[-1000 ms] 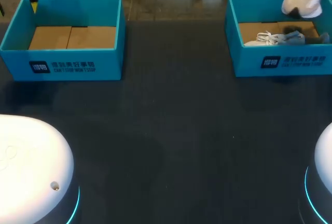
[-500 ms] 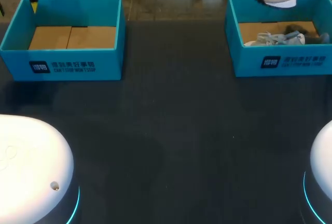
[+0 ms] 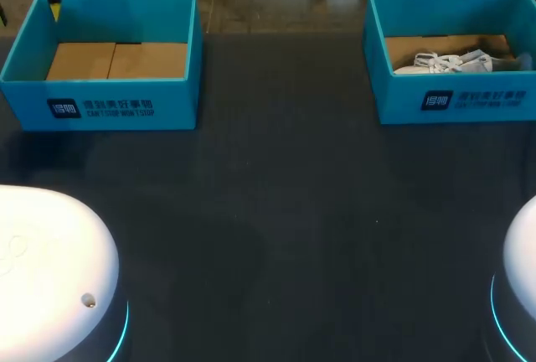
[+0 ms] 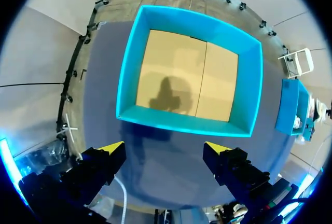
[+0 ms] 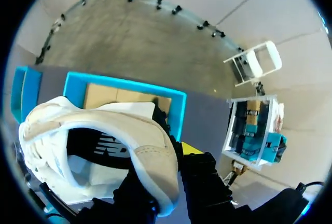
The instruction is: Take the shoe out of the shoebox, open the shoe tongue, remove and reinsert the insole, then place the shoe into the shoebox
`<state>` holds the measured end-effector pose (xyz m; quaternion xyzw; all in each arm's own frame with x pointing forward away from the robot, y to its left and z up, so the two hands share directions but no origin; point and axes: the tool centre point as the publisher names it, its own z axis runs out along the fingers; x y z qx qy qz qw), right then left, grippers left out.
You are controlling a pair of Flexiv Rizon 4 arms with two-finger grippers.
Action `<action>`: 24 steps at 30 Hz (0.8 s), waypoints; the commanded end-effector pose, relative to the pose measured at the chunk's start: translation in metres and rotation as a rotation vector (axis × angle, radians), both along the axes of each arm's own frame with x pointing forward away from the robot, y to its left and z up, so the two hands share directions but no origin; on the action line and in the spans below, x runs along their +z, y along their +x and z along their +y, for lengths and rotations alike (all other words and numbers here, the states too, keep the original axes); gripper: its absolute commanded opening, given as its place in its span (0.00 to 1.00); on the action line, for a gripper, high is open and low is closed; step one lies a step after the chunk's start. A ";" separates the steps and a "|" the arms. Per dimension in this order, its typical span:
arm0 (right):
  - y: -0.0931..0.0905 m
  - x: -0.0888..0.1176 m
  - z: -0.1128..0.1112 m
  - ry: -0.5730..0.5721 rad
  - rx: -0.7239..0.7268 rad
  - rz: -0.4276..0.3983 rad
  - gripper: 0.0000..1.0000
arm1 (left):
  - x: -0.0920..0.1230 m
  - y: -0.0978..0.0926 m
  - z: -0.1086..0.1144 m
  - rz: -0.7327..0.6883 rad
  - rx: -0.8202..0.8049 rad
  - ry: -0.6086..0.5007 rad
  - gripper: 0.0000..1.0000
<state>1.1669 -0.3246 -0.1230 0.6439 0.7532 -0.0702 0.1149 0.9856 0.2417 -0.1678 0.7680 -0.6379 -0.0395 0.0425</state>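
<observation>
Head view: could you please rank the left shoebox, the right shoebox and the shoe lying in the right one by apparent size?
Largest: left shoebox and right shoebox, alike in size, so unranked.
Smallest: the shoe lying in the right shoebox.

The left shoebox and right shoebox are teal with tan floors; the surface is dark grey; the shoe is white and light grey.

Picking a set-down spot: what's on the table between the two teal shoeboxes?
Nothing. In the head view, the dark table is bare between the left shoebox and the right shoebox.
</observation>
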 end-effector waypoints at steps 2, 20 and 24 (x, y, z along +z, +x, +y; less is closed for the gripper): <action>-0.007 -0.004 0.001 0.000 0.000 -0.017 0.00 | 0.000 -0.001 0.000 0.000 -0.001 0.000 1.00; -0.004 -0.065 0.000 0.012 -0.051 -0.034 0.00 | 0.000 -0.001 0.000 0.000 -0.001 0.000 1.00; -0.006 -0.082 -0.005 -0.024 -0.127 -0.004 0.00 | 0.000 -0.001 0.000 0.000 -0.001 0.000 1.00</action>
